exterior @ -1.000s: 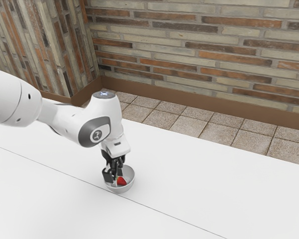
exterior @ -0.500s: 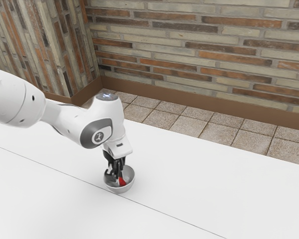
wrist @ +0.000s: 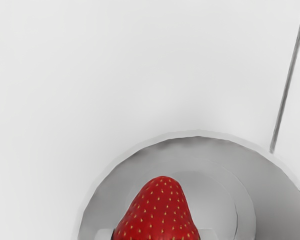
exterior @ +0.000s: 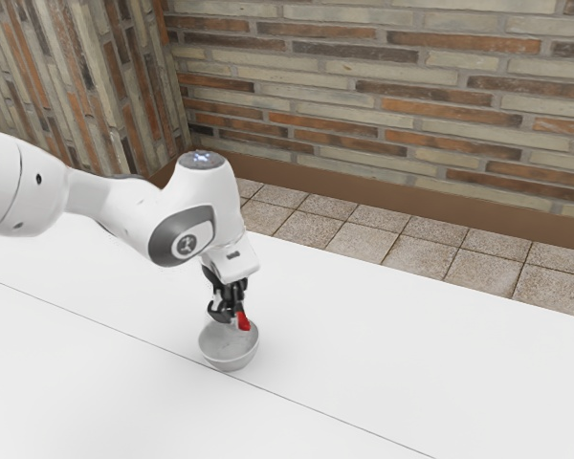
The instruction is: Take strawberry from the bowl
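Strawberry is gripped between both fingers of the black gripper, above the far part of the metal bowl, toward the exterior view's right; rim clearance judged necessary before sideways transfer.

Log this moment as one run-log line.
gripper: shut on strawberry | strawberry position: over bowl | bowl: upright on table | set-down: pending

Exterior view: room for a low pass over the table, centre to lower right. Arm bars the left edge to left of centre. Bowl, lower left of centre, blocks a tabletop-level sweep; gripper and strawberry obstruct access from above.
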